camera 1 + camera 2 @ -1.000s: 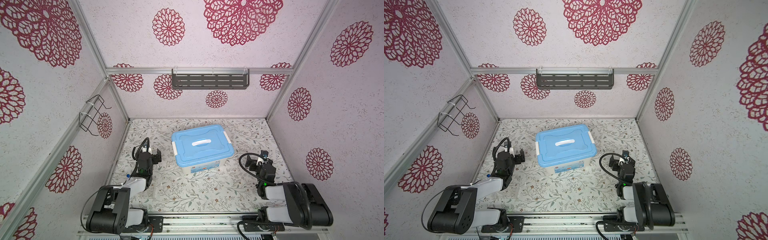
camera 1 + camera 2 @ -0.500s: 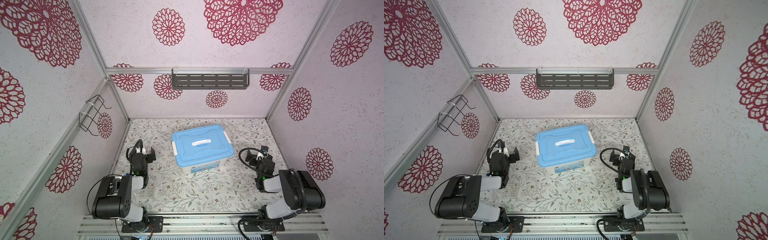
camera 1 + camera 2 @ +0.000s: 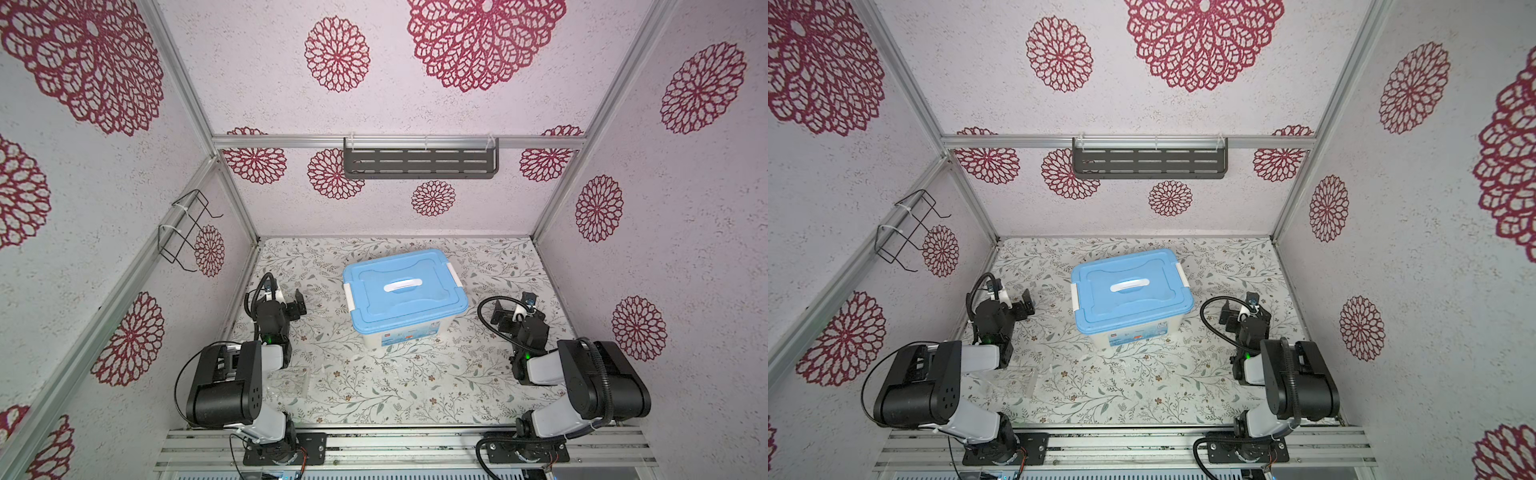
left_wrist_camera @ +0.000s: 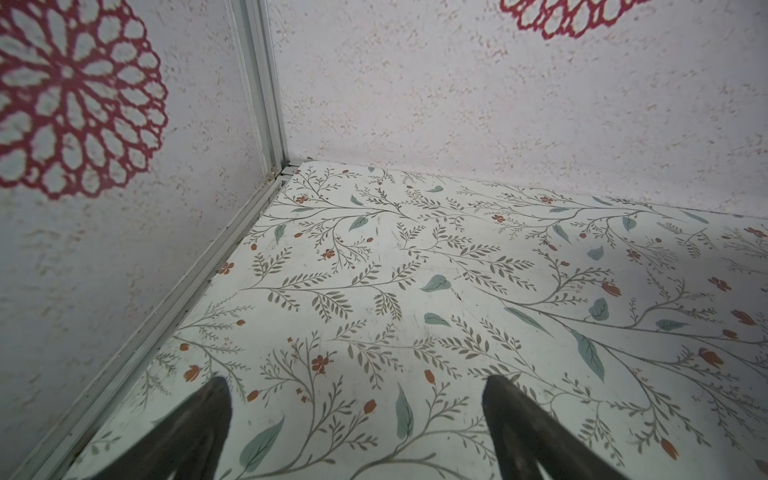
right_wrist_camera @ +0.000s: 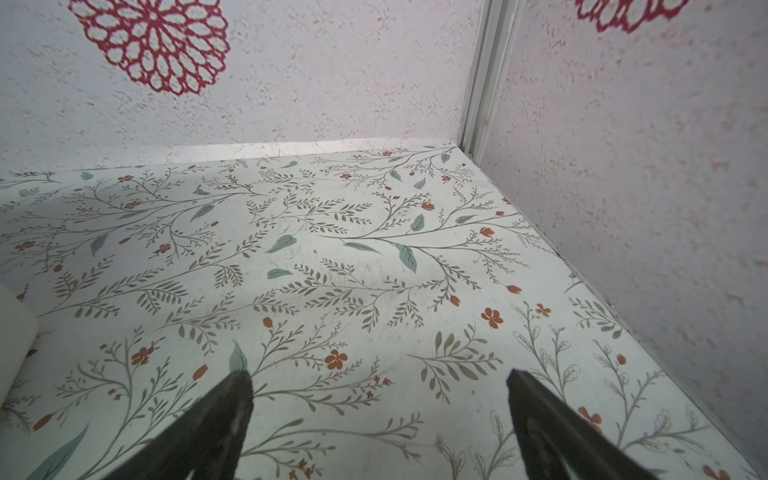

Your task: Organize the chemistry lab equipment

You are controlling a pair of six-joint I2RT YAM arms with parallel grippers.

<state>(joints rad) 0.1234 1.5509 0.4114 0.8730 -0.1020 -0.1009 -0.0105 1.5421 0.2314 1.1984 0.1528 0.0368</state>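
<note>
Holds left arm (image 3: 232,374) folded low on the left, left gripper (image 3: 289,298) aimed toward the back, jaws spread wide and empty in the wrist view (image 4: 355,384). Mirrors that with right arm (image 3: 582,374) on the right, right gripper (image 3: 513,305) low, jaws equally wide, empty (image 5: 378,376).

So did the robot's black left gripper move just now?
Yes. The left gripper has slid a little away from the white plastic tub with the blue lid, toward the left wall.

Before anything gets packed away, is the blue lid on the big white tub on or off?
On. In both top views the flat blue plastic lid covers the big white plastic tub completely; nothing inside shows.
</note>
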